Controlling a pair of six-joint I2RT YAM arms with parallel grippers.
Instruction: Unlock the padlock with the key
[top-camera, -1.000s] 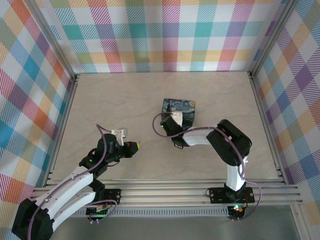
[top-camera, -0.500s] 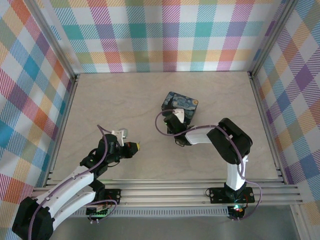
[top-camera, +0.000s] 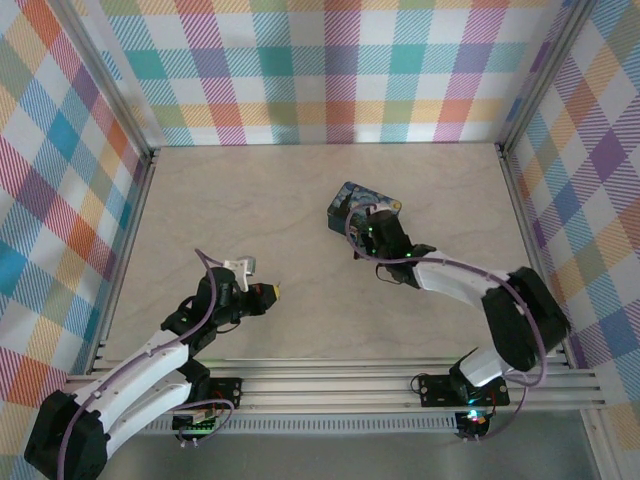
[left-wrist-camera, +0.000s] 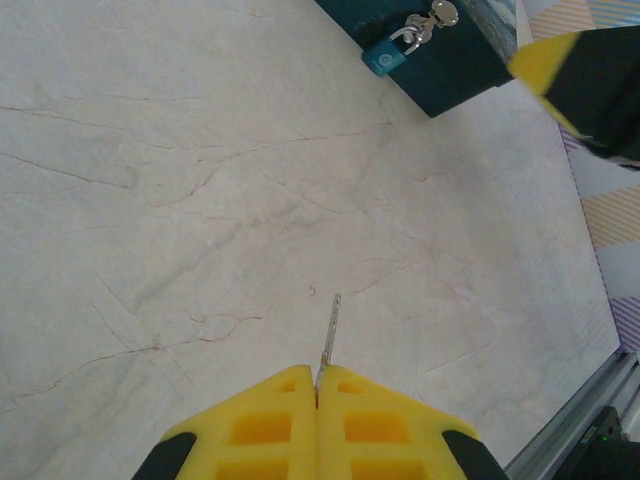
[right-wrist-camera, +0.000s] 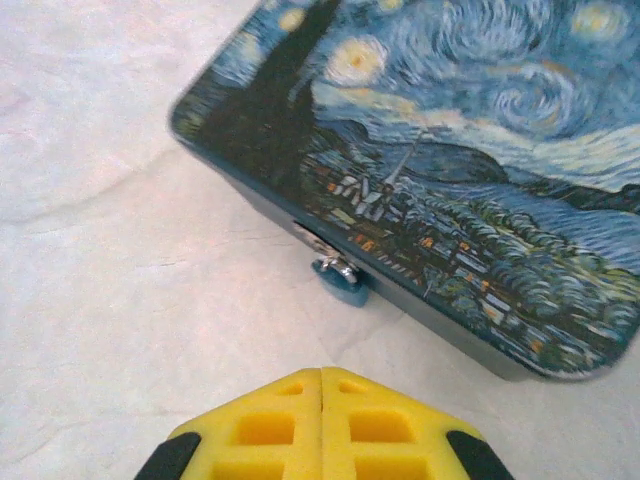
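A small blue padlock (right-wrist-camera: 342, 280) hangs from the metal latch on the near side of a Starry Night box (right-wrist-camera: 450, 150), touching the tabletop. My right gripper (right-wrist-camera: 321, 372) is shut with nothing in it, a short way in front of the padlock. From above, the right gripper (top-camera: 368, 222) sits at the box (top-camera: 352, 196). My left gripper (left-wrist-camera: 318, 372) is shut on the key (left-wrist-camera: 330, 325), whose thin blade points forward over the table toward the distant padlock (left-wrist-camera: 385, 57). The left gripper (top-camera: 270, 293) is well to the box's left and nearer.
The marbled tabletop (top-camera: 250, 210) is bounded by plaid walls, with aluminium rails along the near edge (top-camera: 330, 385). The right arm's elbow (top-camera: 520, 320) juts out toward the right wall. Bare table lies between the key and the box.
The right gripper has shut. The right arm has swung, its elbow going out to the right and its wrist moving right along the box. The box turned and slid slightly back. The left arm stayed still.
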